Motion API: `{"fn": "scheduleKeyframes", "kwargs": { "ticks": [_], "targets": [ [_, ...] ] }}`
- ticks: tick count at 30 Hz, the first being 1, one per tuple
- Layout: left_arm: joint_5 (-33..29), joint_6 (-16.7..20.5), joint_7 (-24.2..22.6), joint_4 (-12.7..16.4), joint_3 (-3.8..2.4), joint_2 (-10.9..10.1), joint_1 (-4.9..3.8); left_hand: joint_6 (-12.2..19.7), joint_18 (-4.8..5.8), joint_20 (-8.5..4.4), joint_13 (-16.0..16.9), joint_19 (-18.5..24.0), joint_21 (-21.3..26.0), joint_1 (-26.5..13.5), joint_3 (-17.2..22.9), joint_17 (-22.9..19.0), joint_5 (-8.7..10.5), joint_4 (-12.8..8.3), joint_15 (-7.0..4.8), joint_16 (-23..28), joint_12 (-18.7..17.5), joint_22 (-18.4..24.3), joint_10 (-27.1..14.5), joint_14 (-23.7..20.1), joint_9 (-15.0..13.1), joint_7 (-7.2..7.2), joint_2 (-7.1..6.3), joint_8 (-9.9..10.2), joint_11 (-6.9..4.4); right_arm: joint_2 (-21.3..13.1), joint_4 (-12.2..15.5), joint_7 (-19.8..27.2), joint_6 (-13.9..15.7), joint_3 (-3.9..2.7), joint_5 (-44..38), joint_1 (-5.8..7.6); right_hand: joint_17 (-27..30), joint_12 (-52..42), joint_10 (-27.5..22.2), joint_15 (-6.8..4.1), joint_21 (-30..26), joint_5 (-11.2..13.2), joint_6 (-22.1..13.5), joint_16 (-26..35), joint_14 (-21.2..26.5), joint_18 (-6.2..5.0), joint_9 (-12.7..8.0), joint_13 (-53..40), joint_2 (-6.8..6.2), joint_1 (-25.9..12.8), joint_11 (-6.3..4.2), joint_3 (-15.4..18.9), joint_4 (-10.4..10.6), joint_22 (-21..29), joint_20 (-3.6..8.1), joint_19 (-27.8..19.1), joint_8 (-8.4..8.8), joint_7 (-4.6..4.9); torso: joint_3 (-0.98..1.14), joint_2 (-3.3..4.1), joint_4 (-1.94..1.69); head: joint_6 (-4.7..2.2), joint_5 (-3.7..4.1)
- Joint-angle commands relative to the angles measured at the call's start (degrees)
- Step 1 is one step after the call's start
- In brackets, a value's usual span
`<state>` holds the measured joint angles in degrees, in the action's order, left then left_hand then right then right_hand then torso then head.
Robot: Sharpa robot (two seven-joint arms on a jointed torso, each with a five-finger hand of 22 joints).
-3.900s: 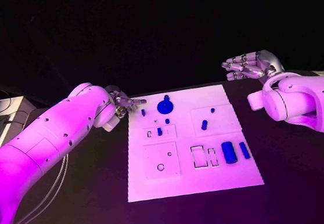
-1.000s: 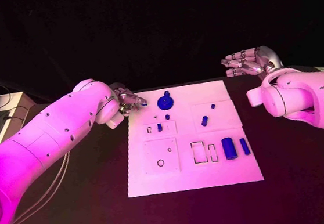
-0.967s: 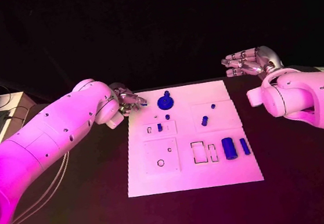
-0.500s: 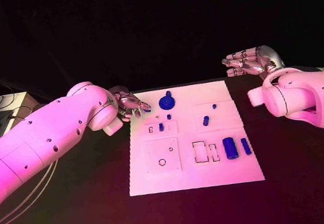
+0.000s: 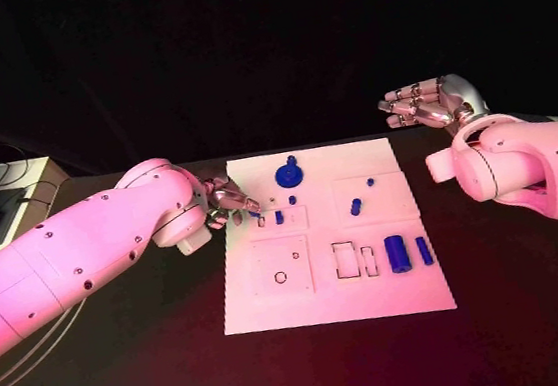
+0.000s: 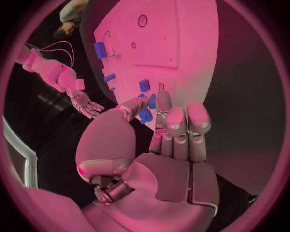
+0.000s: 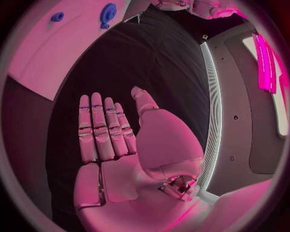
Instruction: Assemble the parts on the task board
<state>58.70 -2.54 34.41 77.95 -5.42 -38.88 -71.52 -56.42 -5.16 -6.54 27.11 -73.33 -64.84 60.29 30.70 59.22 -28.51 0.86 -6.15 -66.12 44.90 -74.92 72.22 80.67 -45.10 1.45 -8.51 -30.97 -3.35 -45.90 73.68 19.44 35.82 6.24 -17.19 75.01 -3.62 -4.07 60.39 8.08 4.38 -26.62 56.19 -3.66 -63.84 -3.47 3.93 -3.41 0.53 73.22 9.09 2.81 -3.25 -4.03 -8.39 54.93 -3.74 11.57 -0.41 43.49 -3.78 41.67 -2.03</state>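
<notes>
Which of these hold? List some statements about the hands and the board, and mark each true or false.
1. The right hand holds a blue part. False: it holds nothing, its fingers are extended, and it is beside the task board, off its far right corner.
2. The left hand pinches a small blue part at the board's left edge. True.
3. Two long blue pieces lie side by side near the board's right edge. True.
4. The round blue part lies at the board's near end. False: it is at the far end.
</notes>
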Motion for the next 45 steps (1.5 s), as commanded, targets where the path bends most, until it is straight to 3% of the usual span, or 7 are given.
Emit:
{"fn": "scheduleKeyframes", "kwargs": {
  "ticks": [1,9,16,21,45],
  "targets": [
    [2.16,0.99,0.87,0.59,0.38,0.20,0.32,0.35,0.97,-0.05,0.01,-0.49,-0.39,-0.04,9.32,0.10,-0.29,-9.26,-0.02,-0.25,0.34,-0.98,-0.09,0.32,-0.12,-0.20,0.63,-0.29,-0.23,0.31,-0.10,1.66,-1.73,-0.02,-2.52,0.05,0.10,0.39,-0.50,0.08,0.01,-0.18,0.08,0.20,0.59,0.66,-0.03,0.07,0.12,-0.50,0.30,-0.10,-0.33,0.00,-0.06,-0.55,0.20,0.16,-0.02,0.03,0.03,0.08,-0.07],
    [4.31,1.04,0.88,0.96,1.43,0.58,0.61,0.42,0.99,-0.06,0.02,-0.61,-0.59,-0.51,9.51,0.20,-0.30,-9.79,-0.03,-0.31,0.62,-1.13,-0.15,0.34,-0.30,-0.23,0.80,-0.53,-0.26,0.81,-0.30,1.76,-1.81,-0.02,-3.00,0.07,0.11,0.38,-1.03,0.34,-0.05,-0.18,-0.35,0.20,1.36,0.64,-0.02,0.07,0.01,-0.58,0.51,-0.07,-0.52,0.03,-0.47,-1.46,0.21,0.36,0.10,0.13,0.11,0.16,-0.24],
    [5.03,0.99,0.83,0.64,1.86,1.22,0.68,0.36,1.04,-0.10,-0.06,-0.61,-0.60,-0.48,9.43,0.29,-0.33,-9.87,-0.04,-0.38,0.63,-1.16,-0.11,0.36,-0.19,-0.23,0.76,-0.46,-0.26,0.88,-0.33,1.72,-1.81,-0.02,-3.07,0.07,0.11,0.36,-1.10,0.38,0.00,-0.20,-0.43,0.20,1.44,0.65,0.00,0.07,-0.02,-0.65,0.54,-0.02,-0.54,0.02,-0.60,-1.83,0.19,0.38,0.03,0.18,0.08,0.30,0.14],
    [6.83,1.16,0.61,0.17,2.14,1.77,0.76,0.40,1.05,-0.08,-0.20,-0.46,-0.43,-0.01,9.06,0.18,-0.23,-9.51,0.00,-0.23,0.60,-1.10,-0.21,0.32,-0.03,-0.18,0.68,-0.33,-0.22,0.86,-0.27,1.71,-1.55,-0.02,-3.09,0.08,0.11,0.37,-1.46,0.52,-0.01,-0.18,-0.84,0.19,1.84,0.71,-0.03,0.06,-0.14,-0.70,0.71,0.07,-0.53,0.03,-0.72,-2.09,0.20,0.56,0.04,0.15,0.14,0.45,-0.10],
    [8.08,-0.27,0.96,-0.30,2.29,1.74,0.79,0.36,1.08,-0.05,-0.43,-0.47,-0.40,1.31,8.73,0.28,-0.13,-8.35,0.05,-0.20,0.70,-1.18,-0.30,0.34,0.21,-0.11,0.10,-0.22,-0.17,0.47,-0.22,1.51,-1.49,-0.02,-3.13,0.08,0.12,0.34,-1.55,0.55,0.07,-0.19,-0.94,0.20,1.90,0.64,0.00,0.07,-0.12,-0.58,0.72,0.09,-0.55,0.01,-0.76,-2.23,0.21,0.58,0.01,0.08,0.02,1.21,0.13]
  ]
}}
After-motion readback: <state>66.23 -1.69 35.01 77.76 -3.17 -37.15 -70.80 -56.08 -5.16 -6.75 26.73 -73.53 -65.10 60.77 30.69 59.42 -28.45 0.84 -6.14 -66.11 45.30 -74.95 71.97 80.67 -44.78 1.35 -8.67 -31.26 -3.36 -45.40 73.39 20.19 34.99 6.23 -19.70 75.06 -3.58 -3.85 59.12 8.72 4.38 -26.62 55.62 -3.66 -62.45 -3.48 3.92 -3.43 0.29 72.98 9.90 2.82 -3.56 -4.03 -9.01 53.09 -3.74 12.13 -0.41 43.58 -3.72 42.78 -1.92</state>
